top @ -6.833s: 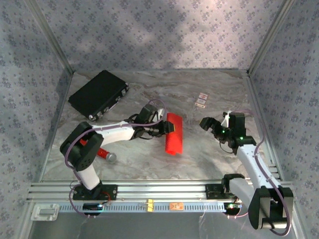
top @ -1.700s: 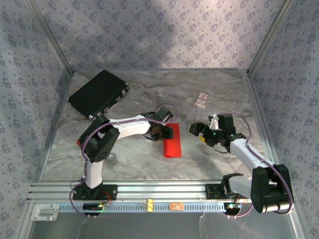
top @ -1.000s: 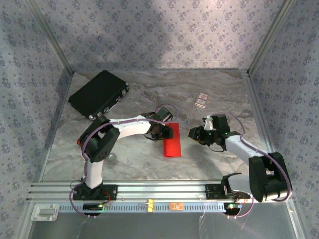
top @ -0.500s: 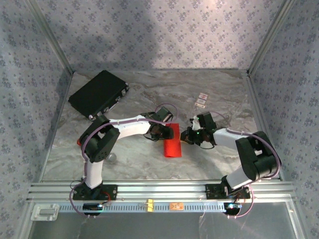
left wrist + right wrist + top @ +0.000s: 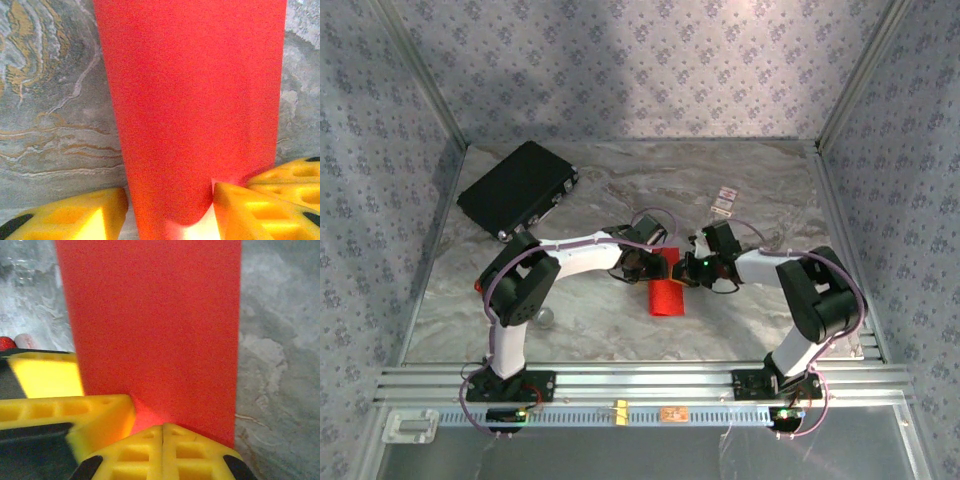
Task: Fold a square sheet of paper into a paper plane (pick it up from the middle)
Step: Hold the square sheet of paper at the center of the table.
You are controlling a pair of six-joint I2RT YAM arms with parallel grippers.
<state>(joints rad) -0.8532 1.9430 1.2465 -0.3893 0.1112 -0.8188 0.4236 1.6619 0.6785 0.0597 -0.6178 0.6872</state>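
Observation:
The square sheet of paper (image 5: 667,292) lies folded into a bright red strip mid-table. My left gripper (image 5: 643,264) is at its middle. In the left wrist view the paper (image 5: 195,100) narrows between the two yellow fingers (image 5: 70,215), which touch its sides, so this gripper (image 5: 170,212) is part open around the curled paper. My right gripper (image 5: 693,270) comes in from the right. Its fingers are shut tight together (image 5: 163,429) at the paper's (image 5: 150,315) near edge. Whether any paper is pinched between them cannot be seen. The paper plane is not formed.
A black case (image 5: 517,188) lies at the back left. Two small cards (image 5: 724,201) sit behind the right gripper. A red cylinder with a grey end (image 5: 544,318) lies partly under the left arm. Patterned walls close three sides.
My right arm has swung left from the right side to the paper's edge, and its jaws have closed. The left gripper has moved down.

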